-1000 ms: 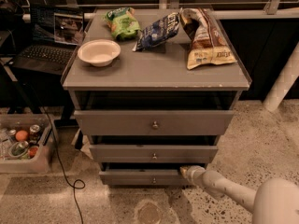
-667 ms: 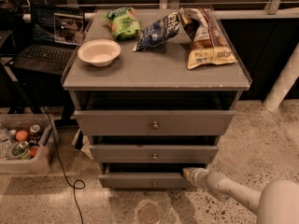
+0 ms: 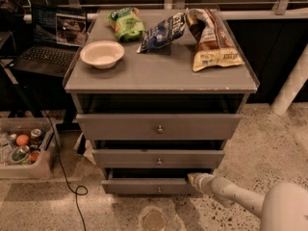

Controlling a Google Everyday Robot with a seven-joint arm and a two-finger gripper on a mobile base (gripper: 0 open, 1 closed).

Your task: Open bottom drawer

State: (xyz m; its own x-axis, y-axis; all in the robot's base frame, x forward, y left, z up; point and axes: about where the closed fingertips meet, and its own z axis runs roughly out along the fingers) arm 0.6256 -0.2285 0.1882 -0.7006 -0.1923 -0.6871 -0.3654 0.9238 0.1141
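drawers stack three high in the front of a grey bench (image 3: 159, 78), and the bottom drawer (image 3: 139, 186) is the lowest and narrowest of them, just above the speckled floor (image 3: 269, 148). it has a small round knob (image 3: 159, 189) at its centre. its front stands a little way out from the frame, with a dark gap showing above its top edge.

the pincer (image 3: 193, 179) is at the right end of that top edge, touching or just beside the drawer front; whether it is open or closed, and whether it has hold of anything, cannot be told. its pale arm (image 3: 231, 194) runs down and to the right to the rounded white body (image 3: 286, 208) in the lower right corner.

above, the middle drawer (image 3: 125, 159) and the top drawer (image 3: 120, 127) are also slightly out, each wider than the one below.

on top of the bench a white bowl (image 3: 102, 54) sits at the left. behind it lies a green bag (image 3: 126, 23), then a blue bag (image 3: 161, 32) near the middle, and a tan and brown bag (image 3: 211, 40) at the right.

left of the bench an open laptop (image 3: 53, 47) rests on a dark surface. below it a clear bin (image 3: 36, 165) holds cans and small items, and a black cable (image 3: 62, 170) trails over the floor. a white post (image 3: 291, 88) leans at the far right.
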